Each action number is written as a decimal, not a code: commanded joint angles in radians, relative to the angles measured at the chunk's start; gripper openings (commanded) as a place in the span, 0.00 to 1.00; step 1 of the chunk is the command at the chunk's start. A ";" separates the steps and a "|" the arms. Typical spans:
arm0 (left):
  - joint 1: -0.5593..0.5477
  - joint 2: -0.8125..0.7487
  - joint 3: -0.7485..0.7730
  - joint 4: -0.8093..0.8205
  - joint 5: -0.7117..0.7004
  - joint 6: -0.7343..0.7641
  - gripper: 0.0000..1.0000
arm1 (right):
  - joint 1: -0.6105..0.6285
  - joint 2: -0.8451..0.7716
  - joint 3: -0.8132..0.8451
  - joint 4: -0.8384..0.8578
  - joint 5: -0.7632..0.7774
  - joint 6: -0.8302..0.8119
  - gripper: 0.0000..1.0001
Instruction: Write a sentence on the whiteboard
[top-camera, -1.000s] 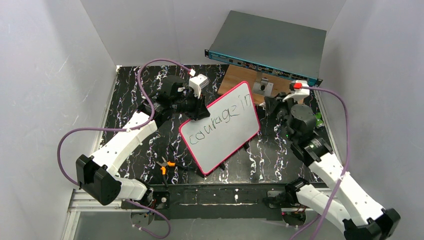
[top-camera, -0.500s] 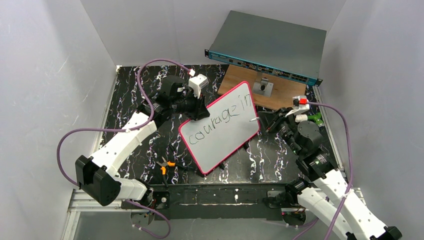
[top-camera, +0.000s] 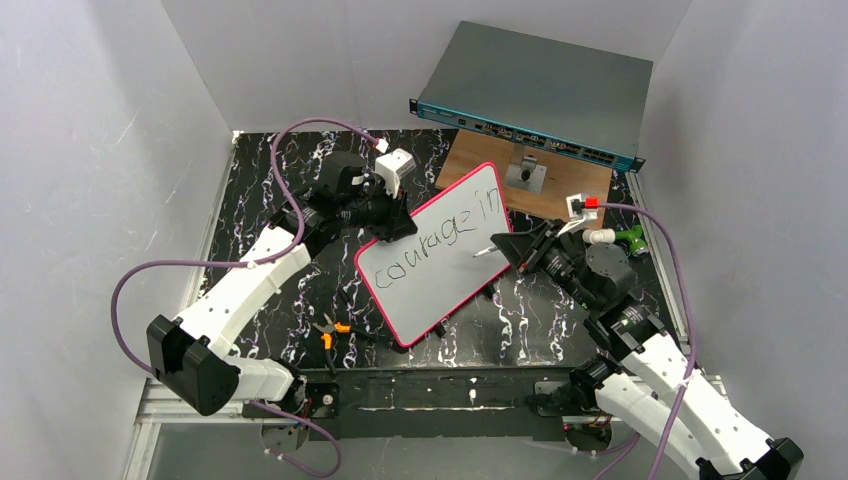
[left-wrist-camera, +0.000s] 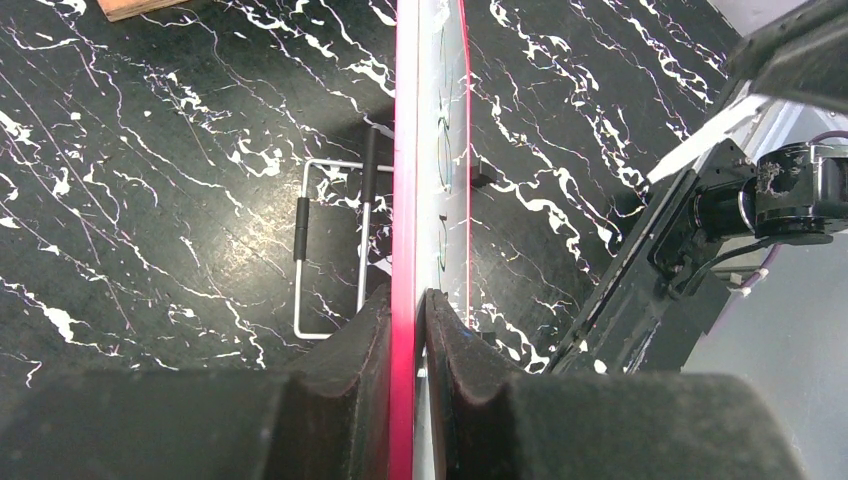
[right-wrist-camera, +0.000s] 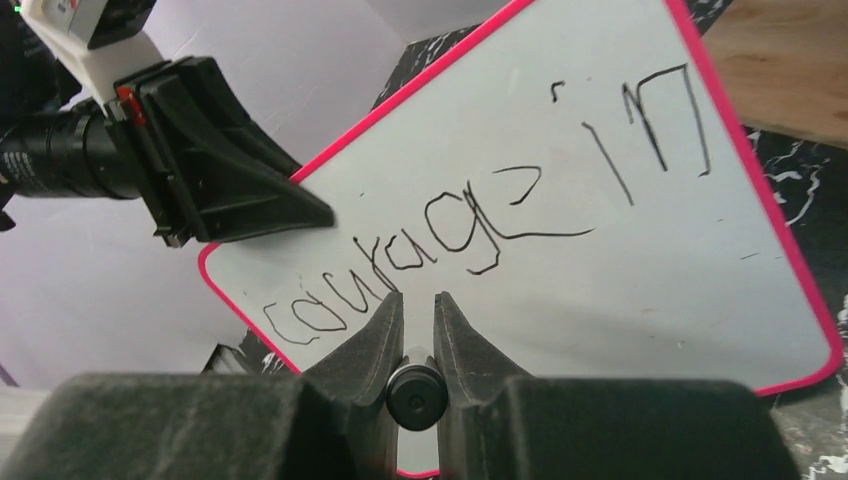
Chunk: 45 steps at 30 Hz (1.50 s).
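The whiteboard (top-camera: 440, 262), white with a pink-red frame, stands tilted in the middle of the table. My left gripper (top-camera: 397, 226) is shut on its upper left edge; in the left wrist view the board (left-wrist-camera: 405, 150) runs edge-on between the pads (left-wrist-camera: 375, 330). Black handwriting reading "courage in" (top-camera: 435, 238) slants across one line and also shows in the right wrist view (right-wrist-camera: 480, 225). My right gripper (top-camera: 512, 249) is shut on a black marker (right-wrist-camera: 417, 393), whose pale tip (top-camera: 482, 253) is close to the board face below the writing. The right wrist view faces the board (right-wrist-camera: 600, 290).
A grey-teal network switch box (top-camera: 540, 90) stands at the back on a wooden board (top-camera: 470, 160) that carries a small metal part (top-camera: 526, 175). Orange-handled pliers (top-camera: 330, 330) lie at the front left. A green object (top-camera: 632, 238) lies at the right. A wire stand (left-wrist-camera: 330, 250) lies behind the whiteboard.
My right arm has swung left from beside the board's right edge, bringing the marker over the board face below the writing. The board and left gripper have shifted slightly.
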<state>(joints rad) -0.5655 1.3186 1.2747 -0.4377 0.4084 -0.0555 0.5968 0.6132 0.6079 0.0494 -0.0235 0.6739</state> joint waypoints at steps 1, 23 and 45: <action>0.003 -0.024 0.021 0.027 -0.037 0.031 0.00 | 0.035 -0.006 -0.022 0.076 -0.023 0.033 0.01; 0.003 0.005 0.001 0.042 -0.059 0.029 0.00 | 0.424 0.174 -0.133 0.416 0.255 0.059 0.01; 0.003 -0.005 -0.030 0.054 -0.037 0.026 0.00 | 0.651 0.103 -0.247 0.536 0.687 -0.045 0.01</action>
<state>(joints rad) -0.5652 1.3388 1.2652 -0.3958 0.4068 -0.0685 1.2179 0.7151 0.3698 0.4843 0.5526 0.6468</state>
